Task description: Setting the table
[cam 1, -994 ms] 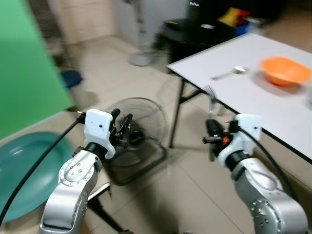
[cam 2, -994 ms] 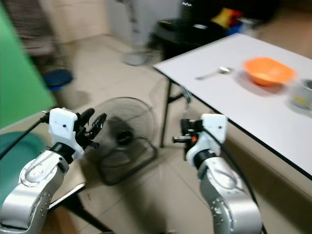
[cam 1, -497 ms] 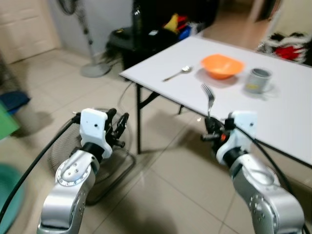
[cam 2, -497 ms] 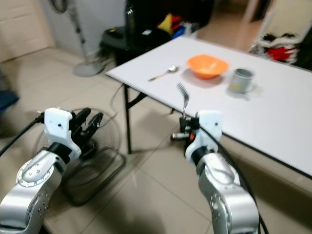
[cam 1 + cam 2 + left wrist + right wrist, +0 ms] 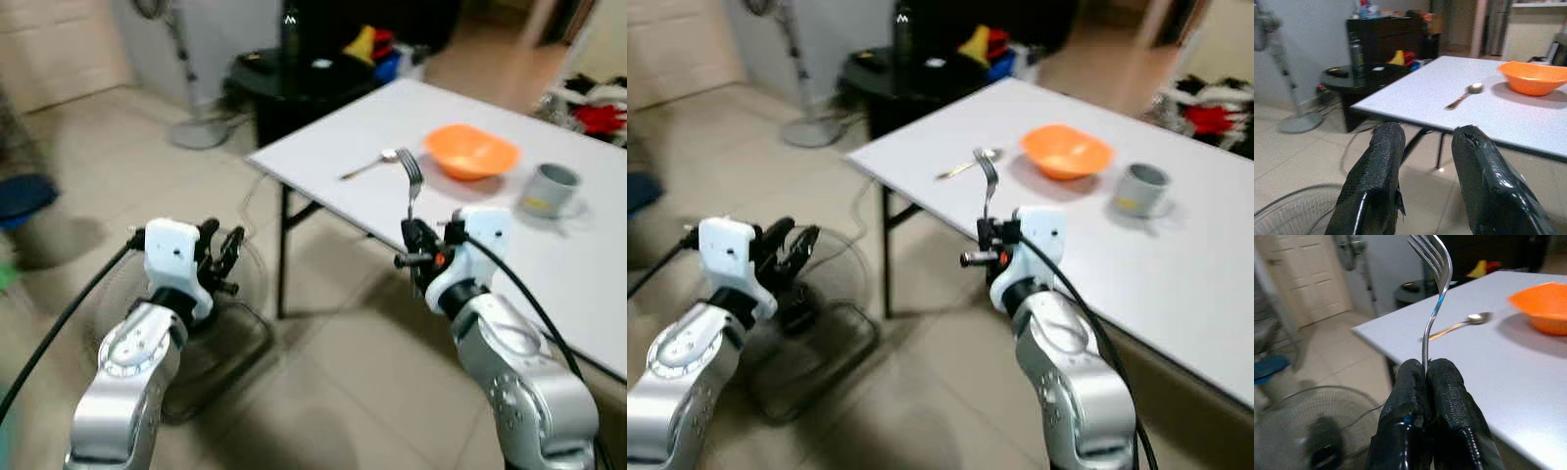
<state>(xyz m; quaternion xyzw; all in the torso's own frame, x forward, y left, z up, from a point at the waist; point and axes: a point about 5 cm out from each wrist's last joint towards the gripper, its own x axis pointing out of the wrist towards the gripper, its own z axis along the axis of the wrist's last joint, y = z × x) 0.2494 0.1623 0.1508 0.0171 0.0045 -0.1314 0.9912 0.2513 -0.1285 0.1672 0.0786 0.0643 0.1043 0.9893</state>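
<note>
While the white surface (image 5: 509, 225) already carries a spoon (image 5: 369, 165), an orange bowl (image 5: 470, 152) and a grey mug (image 5: 547, 187), the fork (image 5: 1432, 293) has not yet reached it, so the setting looks partly done with at least this one piece left to lay. The right gripper (image 5: 1426, 374) has its jaws pinched tight around the middle of the fork, holding it upright with the tines pointing up, and it hangs in the air just off the near left edge of the surface, above the tiled floor rather than over the top itself. The spoon lies near the far left corner, with the bowl just to its right and the mug further right again, apart from the bowl. The left gripper (image 5: 1425, 171) is carried low on the left, over a floor fan (image 5: 211, 323) that sits on the tiles, and its jaws stand apart with nothing between them. As I judge it, what remains is to bring the fork over the surface, lower it and lay it flat near the bowl, then release it; whether further items are still to be fetched cannot be told from here.
</note>
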